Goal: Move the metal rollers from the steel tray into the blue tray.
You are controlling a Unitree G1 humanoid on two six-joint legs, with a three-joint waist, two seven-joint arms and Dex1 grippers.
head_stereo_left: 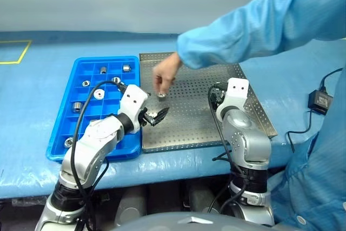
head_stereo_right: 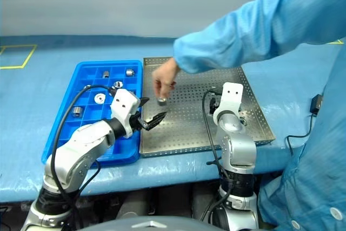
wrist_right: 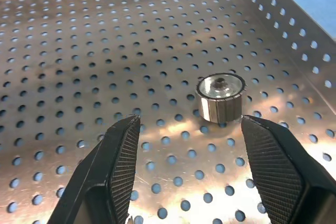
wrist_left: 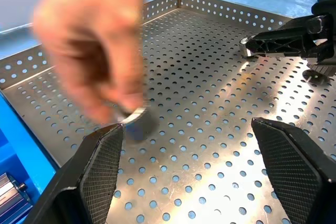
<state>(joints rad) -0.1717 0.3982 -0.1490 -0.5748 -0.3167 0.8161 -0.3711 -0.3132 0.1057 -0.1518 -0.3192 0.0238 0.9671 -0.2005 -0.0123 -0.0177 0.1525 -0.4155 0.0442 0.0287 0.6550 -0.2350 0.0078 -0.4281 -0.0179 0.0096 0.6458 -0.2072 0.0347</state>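
Several metal rollers (head_stereo_left: pixel 98 94) are sitting in the blue tray (head_stereo_left: pixel 60 139), while one roller (wrist_right: pixel 220 98) is waiting just beyond the right gripper (wrist_right: pixel 191 169)'s wide empty fingers and a person's hand (head_stereo_left: pixel 165 73) is setting another roller (head_stereo_left: pixel 161 96) on the steel tray (head_stereo_left: pixel 189 128) ahead of the left gripper (wrist_left: pixel 202 174)'s wide empty fingers.

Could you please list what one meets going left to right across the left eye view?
Bright blue gridded plastic tray → left gripper, jaws open → perforated steel tray → right gripper's white housing → small black box on a cable.
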